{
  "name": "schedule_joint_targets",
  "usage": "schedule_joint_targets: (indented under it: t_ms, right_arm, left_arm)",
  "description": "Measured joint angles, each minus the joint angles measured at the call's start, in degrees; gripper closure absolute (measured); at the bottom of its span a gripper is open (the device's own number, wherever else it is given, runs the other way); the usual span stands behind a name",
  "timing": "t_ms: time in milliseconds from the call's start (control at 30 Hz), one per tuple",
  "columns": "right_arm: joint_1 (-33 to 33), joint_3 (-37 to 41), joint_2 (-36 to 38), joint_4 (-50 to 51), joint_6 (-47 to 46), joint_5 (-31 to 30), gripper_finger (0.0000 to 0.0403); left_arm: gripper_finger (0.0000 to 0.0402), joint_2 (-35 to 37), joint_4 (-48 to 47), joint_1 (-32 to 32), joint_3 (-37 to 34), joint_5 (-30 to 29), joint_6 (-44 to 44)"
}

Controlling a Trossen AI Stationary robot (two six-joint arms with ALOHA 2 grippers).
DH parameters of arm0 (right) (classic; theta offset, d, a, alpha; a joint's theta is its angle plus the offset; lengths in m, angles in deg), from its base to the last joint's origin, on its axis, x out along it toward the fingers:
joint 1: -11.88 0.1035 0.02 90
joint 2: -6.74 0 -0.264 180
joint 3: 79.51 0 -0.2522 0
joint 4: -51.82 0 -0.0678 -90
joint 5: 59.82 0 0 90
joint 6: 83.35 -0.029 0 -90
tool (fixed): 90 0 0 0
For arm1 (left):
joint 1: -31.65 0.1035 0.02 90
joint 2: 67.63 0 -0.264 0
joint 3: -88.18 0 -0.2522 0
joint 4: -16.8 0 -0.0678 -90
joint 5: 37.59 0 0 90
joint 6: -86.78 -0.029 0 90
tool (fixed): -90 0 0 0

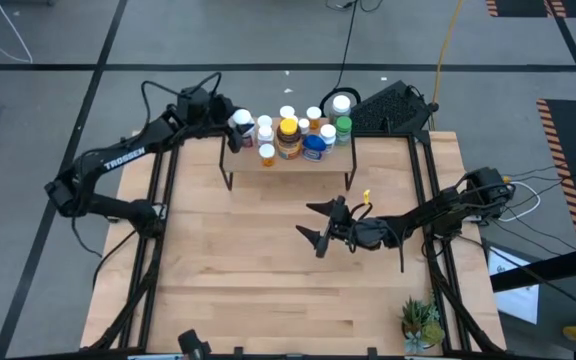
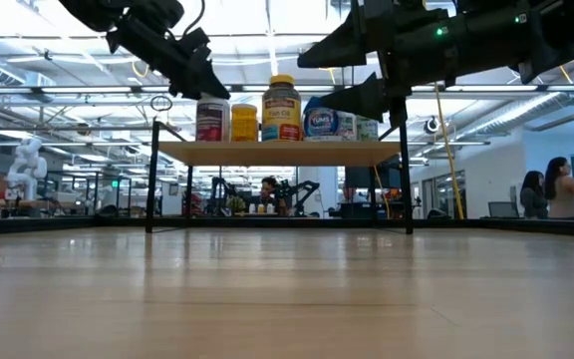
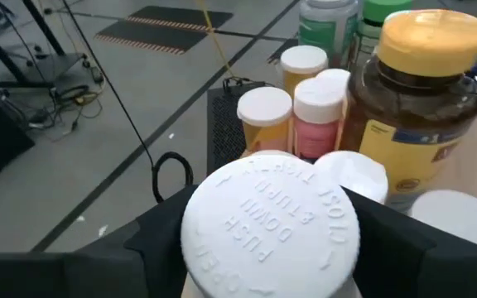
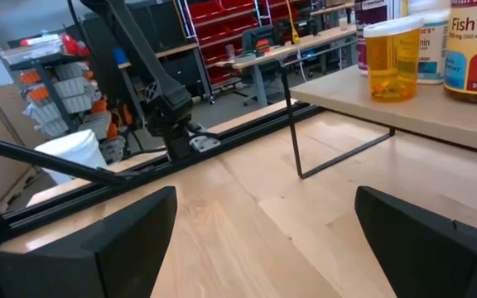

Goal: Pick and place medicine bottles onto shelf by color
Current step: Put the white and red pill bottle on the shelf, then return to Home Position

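Left gripper (image 1: 236, 127) part open around white-capped bottle (image 3: 270, 225) at shelf (image 1: 290, 160); right gripper (image 1: 318, 226) wide.

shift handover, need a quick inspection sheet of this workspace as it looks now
surface: wooden tabletop, bare in the middle.
job's things: medicine bottles crowded on the shelf; large yellow-lidded jar among them.
clutter: small potted plant at the table's near right corner.
grippers: left gripper at the shelf's left end, part open around a white-capped bottle; right gripper open over mid-table, empty.
cables: yellow cable and black cables on the floor.
surroundings: people and workbenches beyond the table.
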Motion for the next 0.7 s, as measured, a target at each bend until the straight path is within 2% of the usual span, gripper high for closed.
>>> schedule_joint_targets:
  t_ms: [300, 567, 700]
  right_arm:
    - [0.0, 0.0, 0.0, 0.7, 0.0, 0.0, 0.0039]
    - [0.0, 0.0, 0.0, 0.8, -2.3, 1.2, 0.0039]
    - [0.0, 0.0, 0.0, 0.7, 0.5, 2.9, 0.0039]
  left_arm:
    - [0.01, -0.3, 0.1, 1.5, 0.1, -0.2, 1.2]
    - [0.0013, -0.1, 0.0, 1.2, 0.1, -0.4, 1.2]
    - [0.0015, 3.6, -0.2, 1.1, 0.1, -2.2, 1.7]
